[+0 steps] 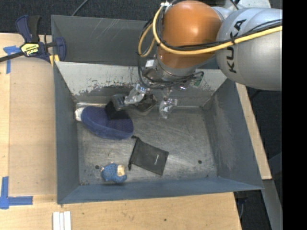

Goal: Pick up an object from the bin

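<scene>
Small black block-shaped object [115, 108]: located just beside one finger of the two-finger gripper [151, 102], on the side away from the arm, touching the upper edge of a dark blue rounded fabric cap [108, 124]. Gripper fingers set wide apart, low near the back wall of the grey metal bin [67, 128]; dark patch between them, object or shadow not determinable. Nearer the front wall than the gripper: flat black square pouch [149, 158] and small blue-and-yellow soft toy [113, 172].
</scene>
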